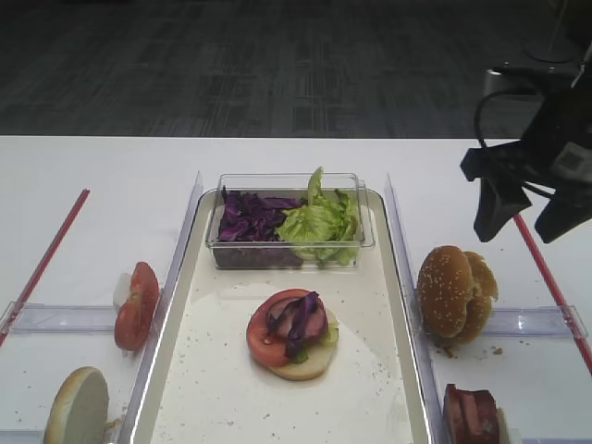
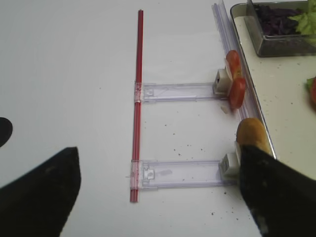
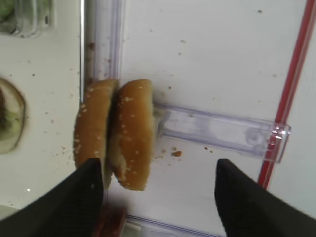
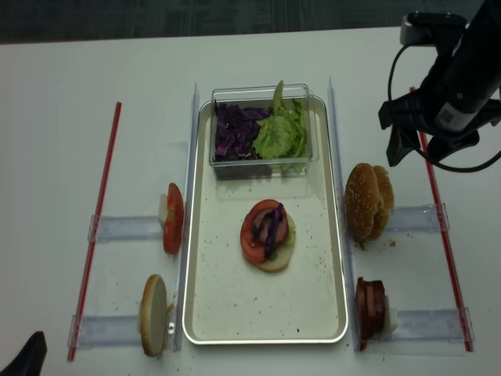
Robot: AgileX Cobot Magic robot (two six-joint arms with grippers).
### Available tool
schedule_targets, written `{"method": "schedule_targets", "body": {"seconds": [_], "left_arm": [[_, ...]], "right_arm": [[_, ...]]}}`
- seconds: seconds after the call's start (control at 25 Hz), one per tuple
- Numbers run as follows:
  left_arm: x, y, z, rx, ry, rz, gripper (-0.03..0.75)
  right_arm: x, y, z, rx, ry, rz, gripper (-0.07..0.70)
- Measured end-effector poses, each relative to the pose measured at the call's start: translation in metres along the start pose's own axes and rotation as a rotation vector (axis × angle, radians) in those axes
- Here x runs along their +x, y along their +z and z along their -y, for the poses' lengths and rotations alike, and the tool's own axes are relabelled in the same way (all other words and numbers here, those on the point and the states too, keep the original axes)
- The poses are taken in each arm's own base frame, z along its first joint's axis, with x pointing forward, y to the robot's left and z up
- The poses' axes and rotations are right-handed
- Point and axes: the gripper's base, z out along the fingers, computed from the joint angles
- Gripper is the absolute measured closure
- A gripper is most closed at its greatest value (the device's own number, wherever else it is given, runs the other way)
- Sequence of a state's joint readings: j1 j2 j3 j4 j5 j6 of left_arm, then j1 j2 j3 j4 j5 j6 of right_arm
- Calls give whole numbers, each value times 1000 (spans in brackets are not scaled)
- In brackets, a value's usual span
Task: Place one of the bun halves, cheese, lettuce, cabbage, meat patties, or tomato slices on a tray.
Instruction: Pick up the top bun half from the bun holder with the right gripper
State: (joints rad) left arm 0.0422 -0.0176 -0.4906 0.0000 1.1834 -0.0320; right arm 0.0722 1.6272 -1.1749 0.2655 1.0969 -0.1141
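Assembly on the tray [image 4: 205, 313] stands partly built: a pale bun base [image 4: 275, 258] lies mid-floor carrying lettuce, a tomato slice [image 4: 252, 235] and shredded purple cabbage [image 4: 271, 227]. A meat patty but no bun top is on it, so the stack looks unfinished.

The sesame bun tops [image 4: 365, 202] stand on edge, two together, just outside the tray's right rim against a clear holder. The other meat patties [image 4: 371, 305] stand nearer the camera on the same side, apparently untouched.

The right gripper [image 1: 524, 215] hangs above the table beyond the bun tops, jaws spread wide and empty; its wrist view shows both tops between and ahead of the fingers [image 3: 84, 202], not contacted.

The left gripper [image 2: 158, 192] is parked over the left table, parted, holding nothing.

Judgement: the next pick is a bun top, grasp not yet begun.
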Motion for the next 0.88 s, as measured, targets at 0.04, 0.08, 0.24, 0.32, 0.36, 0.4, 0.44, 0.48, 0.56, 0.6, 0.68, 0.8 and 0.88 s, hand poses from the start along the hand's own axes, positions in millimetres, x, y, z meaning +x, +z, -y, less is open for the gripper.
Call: {"method": "schedule_targets", "body": {"seconds": [0.04, 0.08, 0.24, 0.32, 0.36, 0.4, 0.44, 0.48, 0.56, 0.6, 0.68, 0.8, 0.88], "left_arm": [[0, 0, 0, 0, 0, 0, 118], [0, 0, 0, 0, 0, 0, 118], [0, 0, 0, 0, 0, 0, 118], [0, 0, 0, 0, 0, 0, 118], [0, 0, 0, 0, 0, 0, 118], [0, 0, 0, 0, 0, 0, 118], [0, 0, 0, 0, 0, 0, 118], [0, 0, 0, 0, 0, 0, 118], [0, 0, 0, 0, 0, 0, 118], [0, 0, 0, 0, 0, 0, 118], [0, 0, 0, 0, 0, 0, 118], [0, 0, 0, 0, 0, 0, 118], [0, 0, 0, 0, 0, 0, 118]], "right_arm": [[0, 1, -6, -2, -19, -2, 122], [1, 3, -12, -4, -39, -3, 122], [3, 8, -36, -22, -103, -9, 123], [5, 10, -47, -33, -129, -14, 123], [6, 11, -53, -40, -141, -16, 123], [8, 12, -58, -47, -153, -17, 123], [8, 13, -62, -52, -156, -18, 123], [9, 13, -64, -54, -159, -16, 123], [8, 13, -65, -54, -151, -12, 123], [8, 13, -64, -46, -142, -12, 123], [8, 14, -62, -21, -133, -10, 123], [8, 14, -61, -7, -130, -10, 123], [7, 16, -60, -4, -125, -17, 123]]}}
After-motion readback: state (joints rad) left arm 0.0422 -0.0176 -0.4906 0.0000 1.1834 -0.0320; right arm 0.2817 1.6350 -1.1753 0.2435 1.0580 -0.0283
